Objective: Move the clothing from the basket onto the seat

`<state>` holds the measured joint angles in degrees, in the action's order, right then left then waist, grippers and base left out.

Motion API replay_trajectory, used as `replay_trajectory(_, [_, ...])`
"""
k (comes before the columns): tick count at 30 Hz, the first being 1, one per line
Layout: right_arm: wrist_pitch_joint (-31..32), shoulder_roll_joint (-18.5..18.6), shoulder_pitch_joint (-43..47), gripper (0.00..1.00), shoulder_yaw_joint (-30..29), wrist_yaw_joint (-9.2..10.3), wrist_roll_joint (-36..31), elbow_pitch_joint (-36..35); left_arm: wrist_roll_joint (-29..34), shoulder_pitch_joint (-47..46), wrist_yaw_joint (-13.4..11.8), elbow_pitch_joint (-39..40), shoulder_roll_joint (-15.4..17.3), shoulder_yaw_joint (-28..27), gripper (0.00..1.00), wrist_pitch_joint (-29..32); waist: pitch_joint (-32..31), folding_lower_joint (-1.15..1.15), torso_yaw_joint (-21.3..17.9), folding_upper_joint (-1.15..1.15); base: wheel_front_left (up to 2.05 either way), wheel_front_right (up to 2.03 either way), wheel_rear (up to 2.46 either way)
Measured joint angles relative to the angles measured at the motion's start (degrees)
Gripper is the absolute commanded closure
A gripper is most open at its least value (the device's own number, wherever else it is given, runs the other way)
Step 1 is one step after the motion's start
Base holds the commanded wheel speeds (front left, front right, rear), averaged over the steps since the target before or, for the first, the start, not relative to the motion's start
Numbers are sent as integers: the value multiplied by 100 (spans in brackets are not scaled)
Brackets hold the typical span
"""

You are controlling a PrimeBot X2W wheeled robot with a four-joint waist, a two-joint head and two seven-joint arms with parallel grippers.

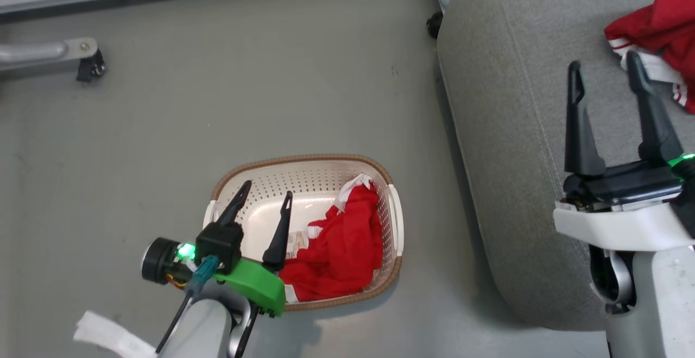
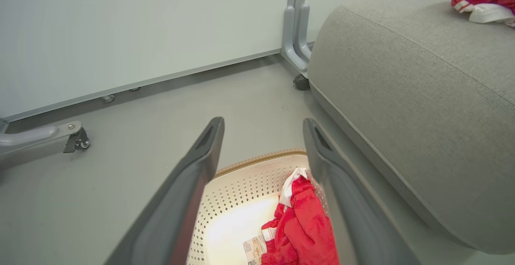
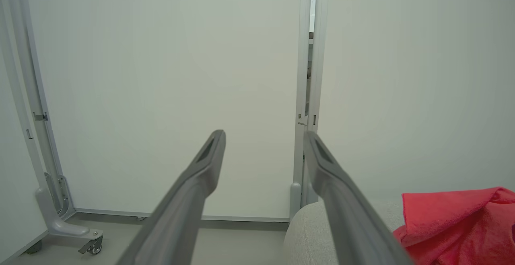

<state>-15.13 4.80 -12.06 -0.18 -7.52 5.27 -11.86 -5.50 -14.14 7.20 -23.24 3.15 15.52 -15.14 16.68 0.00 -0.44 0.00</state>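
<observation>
Red garment (image 1: 342, 244) left in basket (image 1: 304, 158)

Left gripper (image 1: 269, 188) hung open over the basket, just left of the garment bunched against its right wall. Right gripper (image 1: 603, 60) stood open and empty above the seat (image 1: 505, 130), near a second garment (image 1: 659, 26) lying there.

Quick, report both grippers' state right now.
Left gripper: open, holding nothing, fingers spread over the basket.
Right gripper: open, holding nothing, over the seat.
</observation>
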Motion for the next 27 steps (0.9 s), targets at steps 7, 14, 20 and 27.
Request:
replay_trajectory(7, [-1,8,-531,0,-311,0,-92,-399,-183,-1326,19,-1486,176,1084,0,-1,895,0,-125,0,0,0,0])
replay_trajectory(14, [0,60,-917,0,-382,-1,-132,-760,-567,-2492,19,-3006,102,1931,0,35,1738,0,-295,0,0,0,0])
replay_trajectory(20, [-1,-44,-1118,0,-542,0,-200,-1287,-925,-3260,19,-3710,-1,2547,0,226,2385,1,-460,0,0,0,0])
replay_trajectory(27, [0,-138,-1220,0,-536,0,-270,-1582,-1590,-3787,20,-4201,-22,3148,0,694,3124,1,-742,0,0,0,0])
